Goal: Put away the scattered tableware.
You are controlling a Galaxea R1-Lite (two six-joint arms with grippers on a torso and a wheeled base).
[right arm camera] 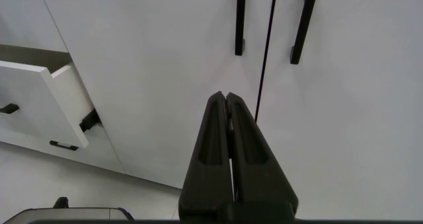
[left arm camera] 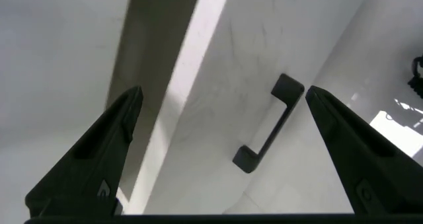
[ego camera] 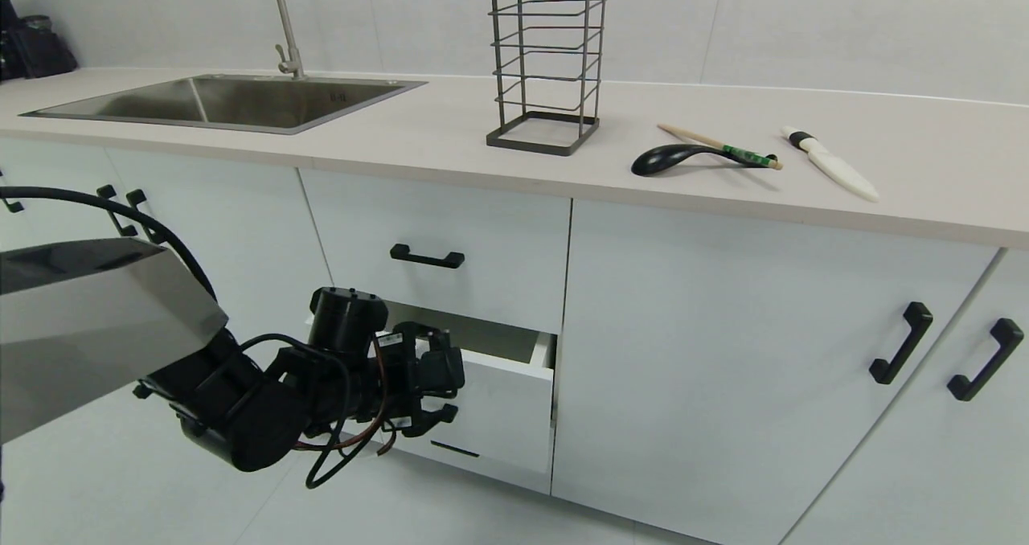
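We judge little done: the worktop (ego camera: 450, 139) holds all the tableware, and below it only the lower drawer (ego camera: 506, 400) stands partly open. The white knife (ego camera: 832, 164), black spoon (ego camera: 671, 157) and chopsticks (ego camera: 715, 141) lie close together, untouched. Our left gripper (ego camera: 446, 391) sits at the drawer front, jaws wide apart and empty; the right gripper (right arm camera: 228, 102) has its jaws pressed together, holding nothing. The drawer's inside is hidden.

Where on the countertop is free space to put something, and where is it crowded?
The countertop is bare between the sink and the wire rack. Right of the rack it is crowded: black spoon, chopsticks and white knife lie close together.
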